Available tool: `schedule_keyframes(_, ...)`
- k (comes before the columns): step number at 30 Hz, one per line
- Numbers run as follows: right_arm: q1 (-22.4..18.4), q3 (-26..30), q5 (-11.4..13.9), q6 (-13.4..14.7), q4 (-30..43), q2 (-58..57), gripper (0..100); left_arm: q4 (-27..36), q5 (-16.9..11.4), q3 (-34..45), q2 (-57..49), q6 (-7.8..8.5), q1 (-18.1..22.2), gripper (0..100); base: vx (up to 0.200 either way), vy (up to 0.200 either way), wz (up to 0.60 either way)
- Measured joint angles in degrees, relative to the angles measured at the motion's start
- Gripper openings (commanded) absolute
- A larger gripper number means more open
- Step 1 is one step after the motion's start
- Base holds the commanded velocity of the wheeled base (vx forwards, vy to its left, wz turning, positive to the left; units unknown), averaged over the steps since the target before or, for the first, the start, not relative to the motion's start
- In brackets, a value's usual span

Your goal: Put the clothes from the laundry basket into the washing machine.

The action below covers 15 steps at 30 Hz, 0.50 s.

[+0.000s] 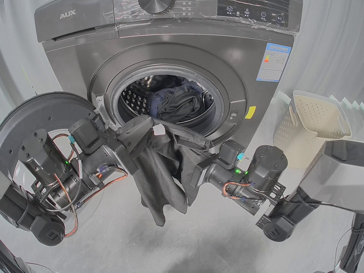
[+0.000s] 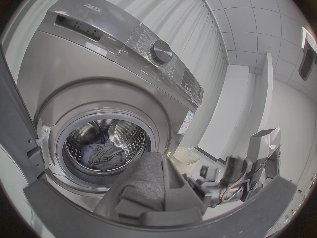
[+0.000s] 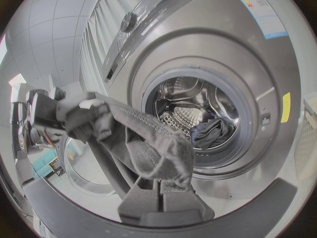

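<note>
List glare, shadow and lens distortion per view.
Head view: glare on the film-wrapped panel of the grey washing machine; soft shadow under the hanging dark grey garment. Both wrist views: fisheye curves the machine, corners black; the steel drum glints.

The dark garment (image 1: 163, 163) swallows the fingertips of my right gripper (image 1: 191, 158) in the head view (how much cloth it pinches, I cannot tell there). My right arm (image 1: 333, 171) hides a lower corner of the laundry basket (image 1: 314, 122). My left arm (image 1: 49, 160) covers the lower half of the washing machine door (image 1: 45, 110). The heap of clothes (image 1: 178, 103) hides part of the back of the drum (image 1: 134, 99).
</note>
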Motion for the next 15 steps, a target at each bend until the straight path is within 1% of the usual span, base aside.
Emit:
schedule_keyframes(2,-0.20,2.56,0.05,-0.02,0.00,-2.74,0,0.00,-0.05,0.22,0.26,-0.16,-0.15,0,0.000,0.000,0.00)
schedule_keyframes(3,-0.30,3.99,0.06,-0.04,0.02,-4.17,0,0.00,-0.10,0.33,0.39,-0.22,-0.33,100,0.000,0.000,0.00)
schedule_keyframes(7,-0.52,8.79,0.38,-0.17,0.18,-9.00,0,0.00,-0.32,0.93,0.72,-0.41,-1.02,100,0.000,0.000,0.00)
schedule_keyframes(9,-0.50,11.96,1.01,-0.22,0.13,-11.58,0,0.00,-0.43,1.21,0.91,-0.85,-1.57,100,0.000,0.000,0.00)
schedule_keyframes(12,-0.37,16.45,2.28,-0.24,0.00,-15.12,0,0.00,-0.24,1.45,1.62,-1.78,-2.65,100,0.000,0.000,0.00)
schedule_keyframes(15,-0.50,19.96,4.32,-0.41,-0.72,-18.44,0,0.06,-0.05,1.46,3.28,-2.50,-3.94,100,0.000,0.000,0.00)
